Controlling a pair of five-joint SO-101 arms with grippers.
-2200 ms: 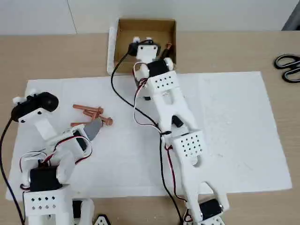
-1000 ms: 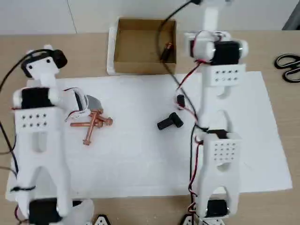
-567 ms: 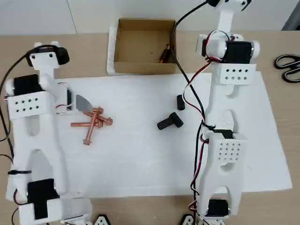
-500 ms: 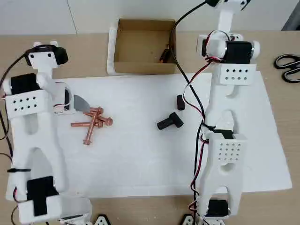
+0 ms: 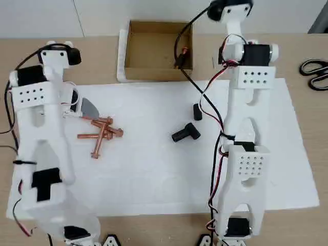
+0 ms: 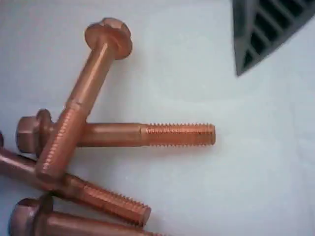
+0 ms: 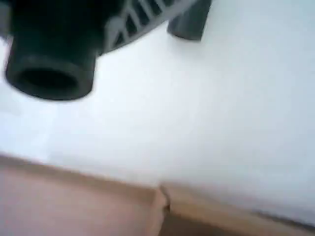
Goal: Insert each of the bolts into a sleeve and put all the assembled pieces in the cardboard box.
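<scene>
Several copper bolts (image 5: pixel 100 132) lie crossed on the white paper, seen close up in the left wrist view (image 6: pixel 123 134). My left gripper (image 5: pixel 87 108) hangs open just beyond them, one grey finger (image 6: pixel 266 29) clear of the heap, nothing held. Black sleeves (image 5: pixel 185 132) lie mid-paper, with a shorter one (image 5: pixel 197 110) behind. The cardboard box (image 5: pixel 159 23) at the back holds a bolt-and-sleeve piece (image 5: pixel 180 57) at its right wall. My right arm (image 5: pixel 249 56) stands raised right of the box. My right gripper (image 7: pixel 142 17) is at the back, right of the box.
The white paper sheet (image 5: pixel 154 179) covers most of the wooden table (image 5: pixel 307 46). Scissors (image 5: pixel 313 67) lie at the far right edge. A white strip (image 5: pixel 122 56) stands against the box's left side. The paper's edge meets bare table (image 7: pixel 74 206).
The right arm has pulled back from the box, leaving the piece inside. The left arm moved back from the bolts, then shifted slightly farther back.
</scene>
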